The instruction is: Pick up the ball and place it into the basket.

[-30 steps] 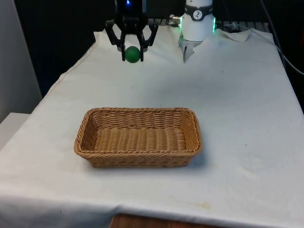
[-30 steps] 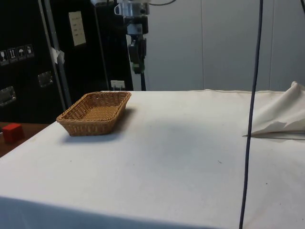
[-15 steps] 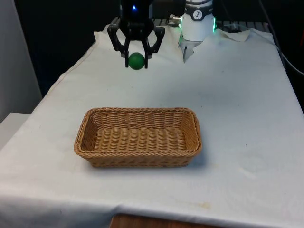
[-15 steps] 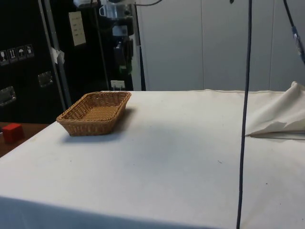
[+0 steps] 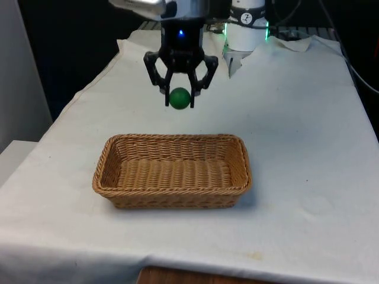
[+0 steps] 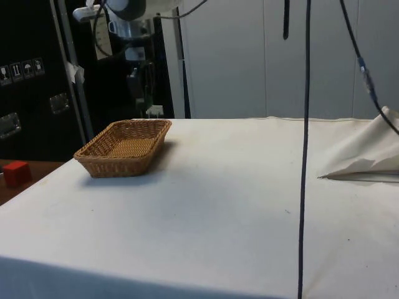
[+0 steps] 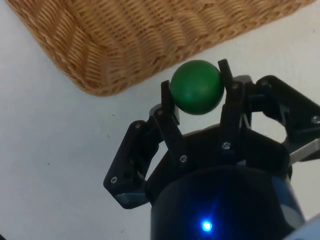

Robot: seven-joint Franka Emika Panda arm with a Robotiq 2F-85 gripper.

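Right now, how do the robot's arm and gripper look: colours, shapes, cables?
The black two-finger gripper has slim fingers on jointed link bars with small silver screws, under a round black body. The white arm has rounded joints, and thin dark cables hang beside it in the side view.

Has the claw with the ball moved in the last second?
Yes. In the front view the claw, shut on the green ball, has come toward the basket and slightly toward the front view's right.
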